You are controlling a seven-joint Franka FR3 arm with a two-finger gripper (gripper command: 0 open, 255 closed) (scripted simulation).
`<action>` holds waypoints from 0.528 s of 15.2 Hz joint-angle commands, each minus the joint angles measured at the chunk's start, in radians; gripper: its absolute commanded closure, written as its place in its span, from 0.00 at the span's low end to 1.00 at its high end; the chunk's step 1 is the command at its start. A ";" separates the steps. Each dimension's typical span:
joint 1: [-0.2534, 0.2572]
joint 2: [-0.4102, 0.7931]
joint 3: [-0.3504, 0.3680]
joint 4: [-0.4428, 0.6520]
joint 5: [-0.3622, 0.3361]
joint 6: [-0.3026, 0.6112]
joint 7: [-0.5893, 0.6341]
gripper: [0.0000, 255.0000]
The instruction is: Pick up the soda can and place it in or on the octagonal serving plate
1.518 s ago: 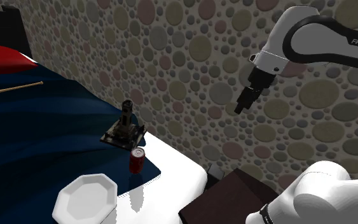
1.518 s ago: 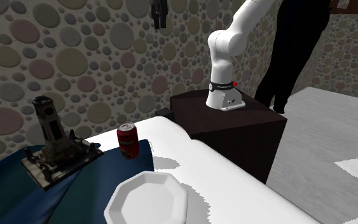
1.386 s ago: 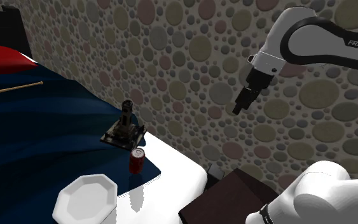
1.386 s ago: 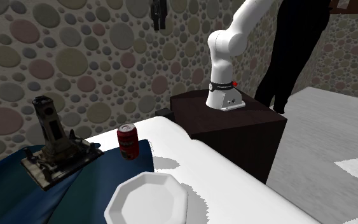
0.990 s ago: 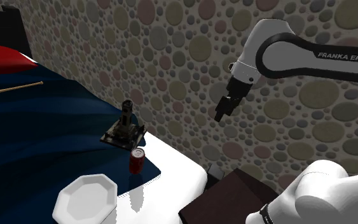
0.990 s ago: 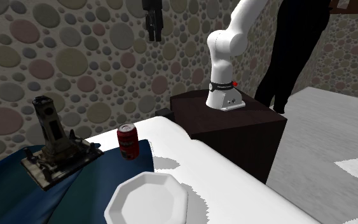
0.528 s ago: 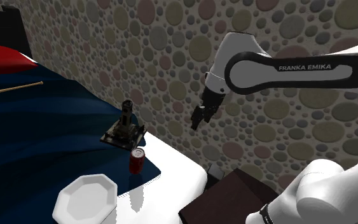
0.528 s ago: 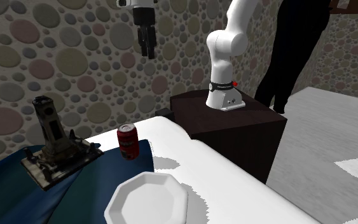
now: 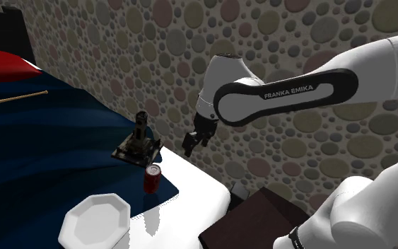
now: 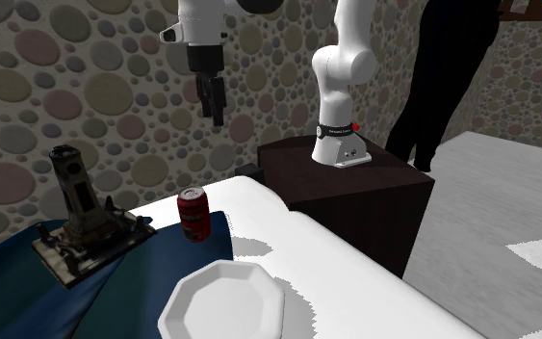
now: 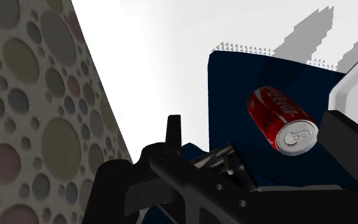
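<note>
A red soda can (image 9: 152,178) stands upright on the dark blue blanket, near where the white sheet begins; I also see the can (image 10: 193,214) in the second exterior view. A white octagonal plate (image 9: 95,221) lies flat on the bed a little nearer the camera than the can, and the same plate (image 10: 223,302) shows in the second exterior view. My gripper (image 9: 190,143) hangs in the air well above the can and toward the dotted wall, open and holding nothing. The gripper (image 10: 217,106) points downward. In the wrist view the can (image 11: 280,119) lies ahead, with the plate's (image 11: 357,81) edge beside it.
A dark ornament on a square base (image 9: 139,140) stands just beyond the can. The dotted wall (image 9: 190,42) runs close behind. A red pillow (image 9: 6,65) and a wooden stick (image 9: 13,97) lie far off on the blanket. The dark brown stand (image 10: 355,188) sits at the bed's end.
The arm has swung down and toward the shoulder view's left, bringing the gripper from high beside the wall to above the can and ornament. The fingers stayed open. Can and plate have not moved.
</note>
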 commanded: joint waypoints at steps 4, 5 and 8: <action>0.025 0.193 0.052 0.103 -0.077 0.085 0.104 0.00; 0.033 0.231 0.057 0.126 -0.097 0.098 0.126 0.00; 0.061 0.347 0.067 0.203 -0.159 0.127 0.190 0.00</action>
